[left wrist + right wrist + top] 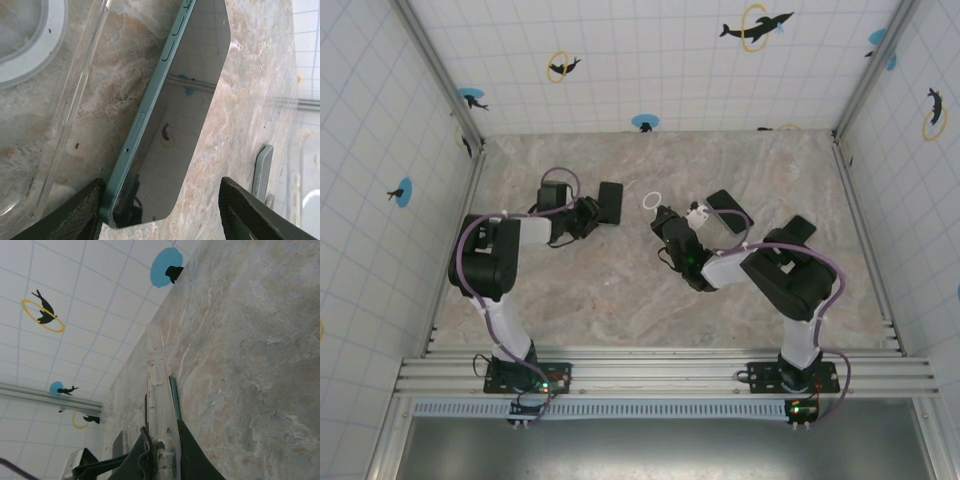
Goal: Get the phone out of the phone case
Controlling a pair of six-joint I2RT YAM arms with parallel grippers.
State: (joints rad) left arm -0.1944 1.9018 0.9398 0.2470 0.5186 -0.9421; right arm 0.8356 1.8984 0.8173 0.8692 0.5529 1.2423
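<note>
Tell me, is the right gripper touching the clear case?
Touching. The right wrist view shows the right gripper pinching the clear case by its edge.

No lettering, brand or number is legible on the phone (pixel 195 100) or walls (pixel 620 70) (their stickers (pixel 757 27) are wordless dolphin silhouettes).

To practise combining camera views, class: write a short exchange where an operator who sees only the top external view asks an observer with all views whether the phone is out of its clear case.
Operator: From above, is the left gripper gripping the phone?
Observer: No. Its wrist camera shows the left gripper open, the phone lying dark face up between its jaws.
Operator: And the clear case?
Observer: The right wrist camera shows the right gripper shut on the clear case, which stands edge-on to that camera.
</note>
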